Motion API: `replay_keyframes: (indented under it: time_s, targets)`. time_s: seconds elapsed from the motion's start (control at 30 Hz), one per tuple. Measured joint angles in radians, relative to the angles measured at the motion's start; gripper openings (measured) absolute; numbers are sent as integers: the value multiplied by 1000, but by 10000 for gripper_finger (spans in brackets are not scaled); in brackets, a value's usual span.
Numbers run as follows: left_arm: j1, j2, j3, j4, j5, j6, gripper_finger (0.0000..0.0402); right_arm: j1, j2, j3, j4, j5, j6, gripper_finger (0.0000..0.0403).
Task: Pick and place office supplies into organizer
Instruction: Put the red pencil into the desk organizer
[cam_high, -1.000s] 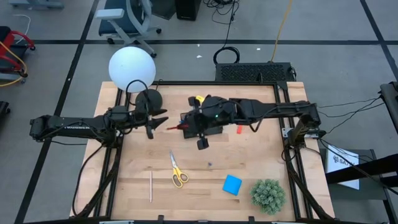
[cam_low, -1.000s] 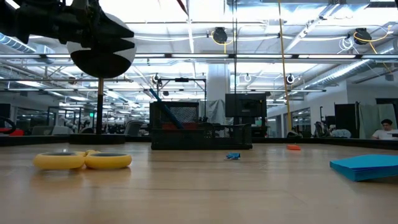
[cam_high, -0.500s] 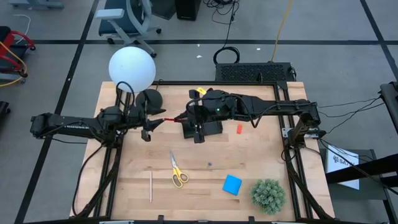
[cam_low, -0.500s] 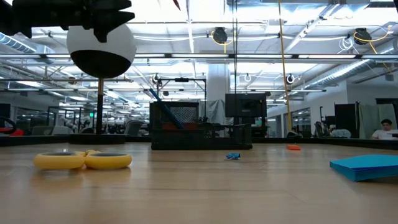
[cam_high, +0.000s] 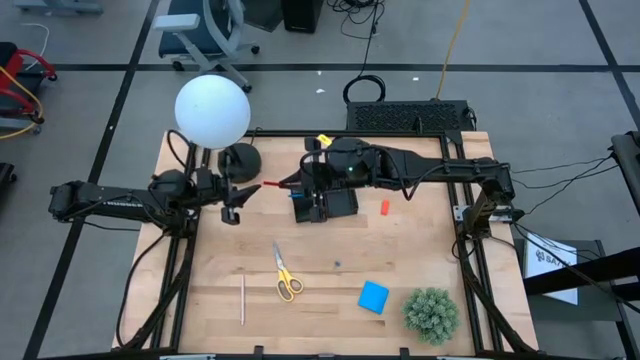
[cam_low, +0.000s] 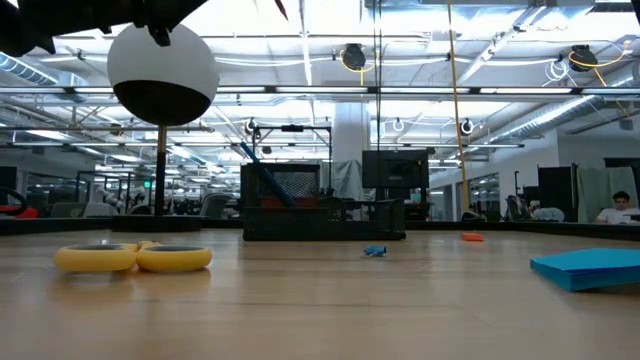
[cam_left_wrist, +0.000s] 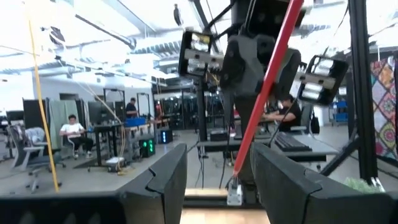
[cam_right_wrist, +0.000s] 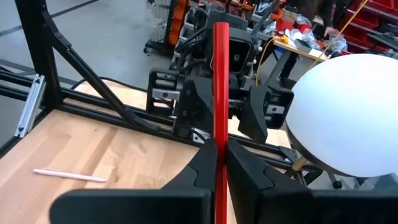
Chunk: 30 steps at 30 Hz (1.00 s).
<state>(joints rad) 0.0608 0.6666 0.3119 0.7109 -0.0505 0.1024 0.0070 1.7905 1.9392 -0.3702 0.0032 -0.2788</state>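
Observation:
A thin red pen (cam_high: 278, 185) is lifted off the table and lies level between my two grippers. My right gripper (cam_high: 300, 188) is shut on it, above the black organizer (cam_high: 342, 204), which it partly hides. My left gripper (cam_high: 240, 200) is open, just left of the pen's free end (cam_left_wrist: 239, 169), apart from it. Its fingers (cam_left_wrist: 166, 180) show wide apart in the left wrist view. On the near half of the table lie yellow-handled scissors (cam_high: 287, 275), a pale pencil (cam_high: 242, 300) and a blue notepad (cam_high: 373, 297). A red eraser (cam_high: 384, 208) lies right of the organizer. My right gripper (cam_right_wrist: 217, 155) pinches the red pen's shaft (cam_right_wrist: 219, 134) between its two fingers. The pen runs along the fingers and sticks out past them toward the table's left. It is lifted clear and about level.
The lamp's white globe (cam_high: 212, 110) and round black base (cam_high: 240, 158) stand just beyond my left gripper. A green spiky plant ball (cam_high: 432, 313) sits at the near right corner. A tiny blue bit (cam_high: 337, 265) lies mid-table. Bare wood lies around the scissors.
My left gripper has drawn back toward the table's left, away from the pen. My right gripper has carried the red pen toward the far edge and slightly left, and stands over the organizer.

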Motion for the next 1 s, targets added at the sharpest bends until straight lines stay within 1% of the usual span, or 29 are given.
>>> replay_keyframes:
  time_s: [0.17, 0.3, 0.53, 0.7, 0.77, 1.0]
  targets:
    - [0, 2, 26, -1, 0, -7, 175, -12, 1, 0, 1, -1, -6, 18]
    - [0, 23, 68, -3, 20, -9, 175, -15, 1, 0, 4, -2, -22, 18]
    - [0, 112, 133, -3, 36, 12, 175, -14, 1, 0, 16, -4, -25, 18]
    - [0, 178, 176, -2, 76, 17, 175, -14, 1, 0, 16, -4, -29, 18]
    - [0, 200, 192, -2, 77, 22, 175, -14, 1, 0, 16, -4, -29, 18]
    - [0, 217, 223, -4, 85, 46, 175, -14, 2, 0, 15, -4, -29, 18]
